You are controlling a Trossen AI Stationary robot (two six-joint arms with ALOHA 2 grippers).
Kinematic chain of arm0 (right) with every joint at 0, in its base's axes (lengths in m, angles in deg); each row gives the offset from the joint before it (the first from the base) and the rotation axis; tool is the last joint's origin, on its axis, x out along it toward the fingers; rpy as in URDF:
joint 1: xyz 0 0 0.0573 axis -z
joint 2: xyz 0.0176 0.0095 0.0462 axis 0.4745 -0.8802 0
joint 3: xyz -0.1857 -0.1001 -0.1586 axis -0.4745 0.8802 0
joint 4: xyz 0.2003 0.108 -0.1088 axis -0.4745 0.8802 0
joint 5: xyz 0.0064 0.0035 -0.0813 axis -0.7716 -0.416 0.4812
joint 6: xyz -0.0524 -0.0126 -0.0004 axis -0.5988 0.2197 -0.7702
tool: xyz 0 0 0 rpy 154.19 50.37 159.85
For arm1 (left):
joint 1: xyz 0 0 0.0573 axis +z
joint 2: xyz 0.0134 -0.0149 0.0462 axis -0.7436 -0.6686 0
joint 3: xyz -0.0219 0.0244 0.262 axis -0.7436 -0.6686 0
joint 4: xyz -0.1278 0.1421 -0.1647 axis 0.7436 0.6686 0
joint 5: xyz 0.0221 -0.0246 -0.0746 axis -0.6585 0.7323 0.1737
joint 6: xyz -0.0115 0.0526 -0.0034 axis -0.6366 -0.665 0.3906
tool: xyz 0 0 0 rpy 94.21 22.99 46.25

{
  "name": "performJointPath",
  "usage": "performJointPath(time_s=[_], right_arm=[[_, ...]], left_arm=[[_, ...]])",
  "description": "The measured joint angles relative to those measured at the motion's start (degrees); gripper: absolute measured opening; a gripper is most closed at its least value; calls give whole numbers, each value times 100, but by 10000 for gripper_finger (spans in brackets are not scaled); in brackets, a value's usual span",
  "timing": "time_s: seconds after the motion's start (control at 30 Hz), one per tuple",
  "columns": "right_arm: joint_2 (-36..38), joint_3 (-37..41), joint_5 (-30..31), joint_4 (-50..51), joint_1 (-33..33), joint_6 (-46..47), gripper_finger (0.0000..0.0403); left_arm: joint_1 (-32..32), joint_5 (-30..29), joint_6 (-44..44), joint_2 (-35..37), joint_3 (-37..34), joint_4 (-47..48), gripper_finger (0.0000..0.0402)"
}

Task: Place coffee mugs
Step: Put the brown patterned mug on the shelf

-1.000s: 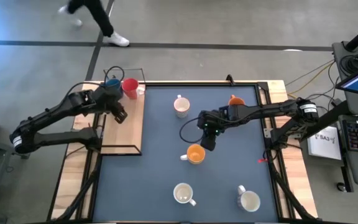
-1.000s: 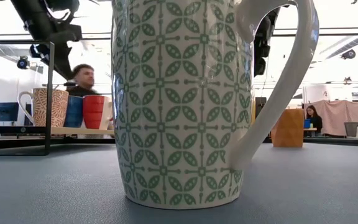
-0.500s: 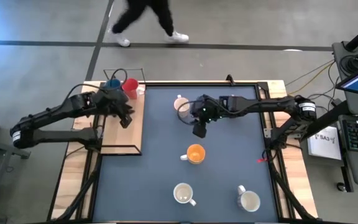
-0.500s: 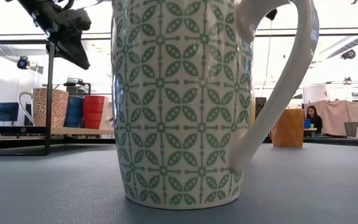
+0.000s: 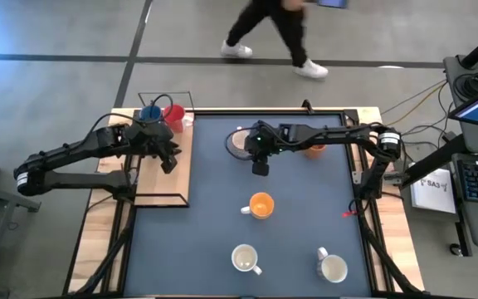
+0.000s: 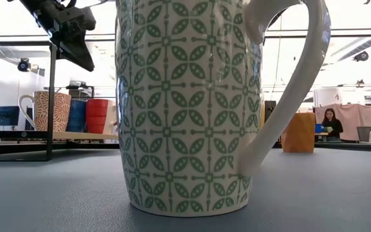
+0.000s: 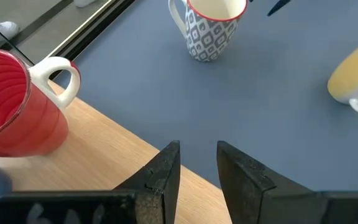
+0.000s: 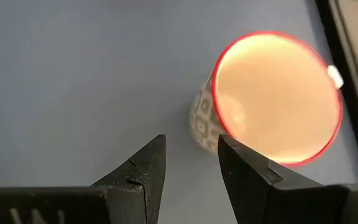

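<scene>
Placement is partly done, by my reading: a red mug (image 7: 14, 102) and a blue mug (image 5: 149, 113) stand on the wooden shelf (image 5: 175, 178) beside the empty, narrowly parted left gripper (image 7: 197, 163). The right gripper (image 8: 188, 160), fingers parted and holding nothing, hovers just beside the red-rimmed patterned mug (image 8: 272, 99); an orange mug (image 5: 260, 205) and two white mugs (image 5: 245, 259) remain on the blue mat (image 5: 206, 241), well apart from both tools.

**Bright, even light with some glare and blur**

Overhead room lighting falls evenly and casts soft shadows. In the low view, ceiling lights and windows blow out white. A walking person (image 5: 276, 33) is motion-blurred. The red-rimmed mug (image 8: 272, 99) glows, overexposed inside.
</scene>
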Motion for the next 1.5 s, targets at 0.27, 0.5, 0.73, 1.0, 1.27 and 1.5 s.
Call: performJointPath(time_s=[0.27,0.5,0.73,1.0,1.27,1.5], right_arm=[[-245,-330,186,-5,14,-532,137],[-514,-360,199,-58,50,-685,137],[-784,-356,187,-61,46,-851,120],[-766,-348,148,-132,47,-968,21],[-803,-1056,-410,-186,-111,-887,17],[-1172,-1793,-431,53,-284,-888,15]], left_arm=[[0,-4,-3,-4,0,6,88],[0,-4,-47,-24,0,-32,88],[0,-4,-47,-26,0,-34,88],[0,-4,-49,-26,0,-36,88],[0,21,-51,-26,0,-45,88],[0,27,-53,-26,0,-22,88]])
